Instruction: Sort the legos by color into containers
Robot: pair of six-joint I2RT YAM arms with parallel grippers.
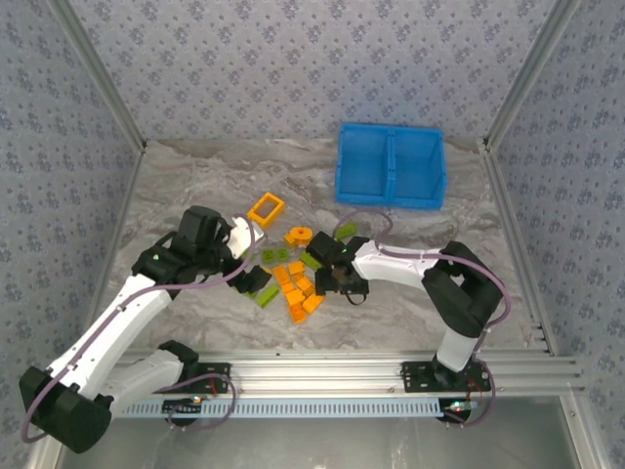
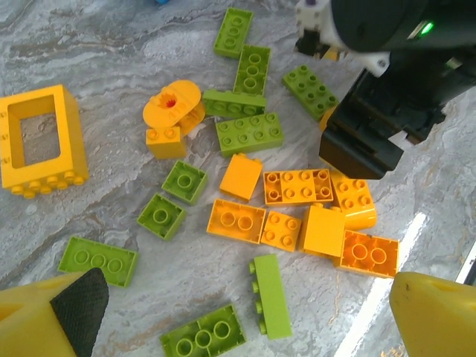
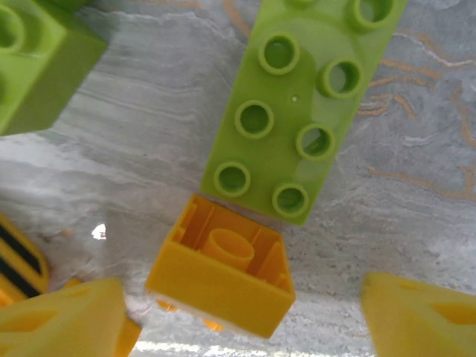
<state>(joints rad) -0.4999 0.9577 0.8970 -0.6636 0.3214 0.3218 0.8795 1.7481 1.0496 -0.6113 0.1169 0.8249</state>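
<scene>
The legos (image 1: 296,281) lie in a loose orange and lime green pile mid-table, with the open orange frame (image 1: 266,208) and the round orange piece (image 1: 298,235) at its far edge. The blue bin (image 1: 344,166) with its two containers stands at the back right. My right gripper (image 3: 242,327) is low over the pile's right side, open, its yellow fingers (image 3: 67,320) either side of an upturned orange brick (image 3: 216,279) that touches a green eight-stud brick (image 3: 297,126). Above the pile's left side my left gripper (image 2: 249,320) hangs open over a slim green brick (image 2: 271,296) lying on its side.
Aluminium frame rails border the marble table on both sides and along the near edge (image 1: 342,369). Patterned walls close off the back and sides. The right arm's black wrist (image 2: 364,134) stands over the pile's right part, close to the left gripper.
</scene>
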